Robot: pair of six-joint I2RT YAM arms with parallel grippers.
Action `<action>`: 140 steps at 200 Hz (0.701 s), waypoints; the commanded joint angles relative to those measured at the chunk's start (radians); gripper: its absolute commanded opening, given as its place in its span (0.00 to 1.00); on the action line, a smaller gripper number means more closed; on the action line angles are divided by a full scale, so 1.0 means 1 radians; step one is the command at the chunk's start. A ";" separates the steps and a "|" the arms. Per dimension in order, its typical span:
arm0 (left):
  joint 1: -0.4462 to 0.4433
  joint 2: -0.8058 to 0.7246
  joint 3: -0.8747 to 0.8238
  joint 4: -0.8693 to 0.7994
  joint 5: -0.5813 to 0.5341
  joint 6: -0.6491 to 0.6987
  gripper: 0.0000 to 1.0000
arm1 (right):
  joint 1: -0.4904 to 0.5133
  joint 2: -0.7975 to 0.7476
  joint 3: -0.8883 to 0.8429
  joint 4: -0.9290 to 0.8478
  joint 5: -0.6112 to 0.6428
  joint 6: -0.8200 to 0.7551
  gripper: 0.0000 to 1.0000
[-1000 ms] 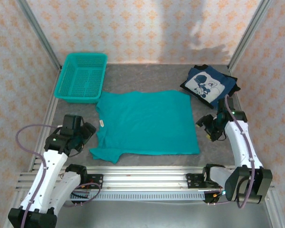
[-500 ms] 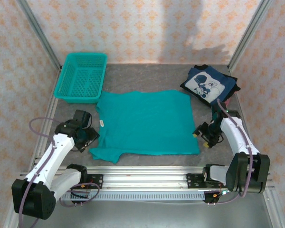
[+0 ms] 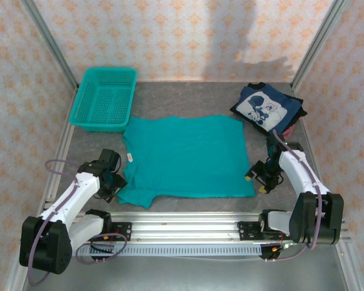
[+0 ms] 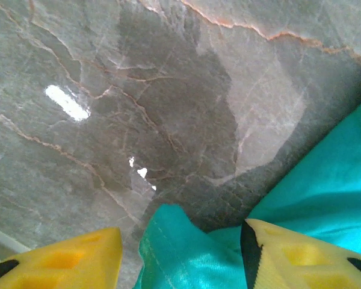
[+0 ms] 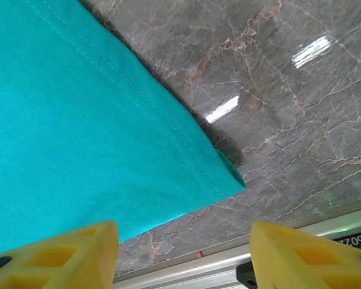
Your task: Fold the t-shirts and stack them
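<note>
Teal t-shirt (image 3: pixel 185 157) lies flat and spread out at the middle of the grey stone table (image 3: pixel 188 100), seen from the top camera. Navy t-shirt (image 3: pixel 267 108) with white cartoon print sits folded at the far right corner, right next to the teal one. Teal mesh basket (image 3: pixel 109 70) stands at far left, just beyond the teal shirt's collar end. Left gripper (image 3: pixel 116 182) is low at the near left sleeve; right gripper (image 3: pixel 258 180) is low at the near right hem corner

Left wrist: yellow fingers (image 4: pixel 66 259) stand apart, a moderate gap between them. Sleeve edge (image 4: pixel 174 253) pokes up in that gap, not pinched; one finger over bare stone, the other over cloth. Nothing held

Right wrist: yellow fingers (image 5: pixel 54 250) stand wide apart, holding nothing. Hem corner (image 5: pixel 231 177) lies flat on the stone between and ahead of them, stitching line visible. Metal rail (image 5: pixel 216 262) runs along the near edge
</note>
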 commanded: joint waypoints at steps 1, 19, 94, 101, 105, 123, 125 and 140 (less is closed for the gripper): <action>-0.005 0.013 -0.024 0.099 -0.031 -0.046 0.44 | 0.010 0.006 -0.013 -0.010 0.039 0.012 0.59; -0.006 0.045 -0.023 0.124 -0.020 -0.049 0.26 | 0.016 0.007 -0.018 -0.008 0.042 0.016 0.58; -0.007 -0.068 -0.051 0.066 0.017 -0.047 0.09 | 0.063 0.062 -0.030 -0.013 0.046 0.030 0.51; -0.008 -0.077 -0.052 0.060 0.018 -0.047 0.08 | 0.069 0.072 -0.029 -0.014 0.052 0.033 0.50; -0.007 -0.081 -0.052 0.057 0.018 -0.048 0.08 | 0.073 0.079 -0.030 -0.016 0.056 0.035 0.50; -0.008 -0.091 -0.048 0.052 0.021 -0.045 0.08 | 0.097 0.099 -0.030 -0.017 0.073 0.057 0.48; -0.007 -0.091 -0.047 0.053 0.023 -0.044 0.08 | 0.098 0.100 -0.031 -0.015 0.073 0.059 0.48; -0.009 -0.091 -0.045 0.054 0.031 -0.041 0.08 | 0.111 0.111 -0.038 -0.009 0.086 0.073 0.47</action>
